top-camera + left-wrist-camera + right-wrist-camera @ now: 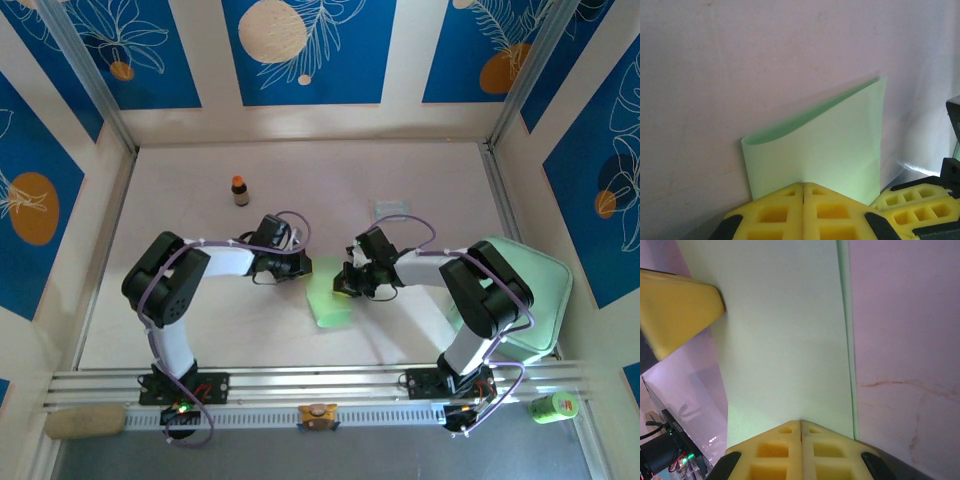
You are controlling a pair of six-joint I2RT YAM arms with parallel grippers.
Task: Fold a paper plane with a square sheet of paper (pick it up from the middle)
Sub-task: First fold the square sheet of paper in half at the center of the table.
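The square sheet of paper is pale green and doubled over on itself, lying between the two grippers at the table's middle. In the left wrist view the paper rises from my left gripper, and its two layers gape apart at the far edge. My left gripper is shut with the paper coming out of its tips. In the right wrist view my right gripper is shut the same way on the paper. That right gripper is just right of the sheet. No pointed paper plane shape is visible.
A small brown bottle with an orange cap stands at the back left. A clear plastic packet lies behind the right arm. A mint green tray sits at the right edge. A green cup rests beyond the front rail.
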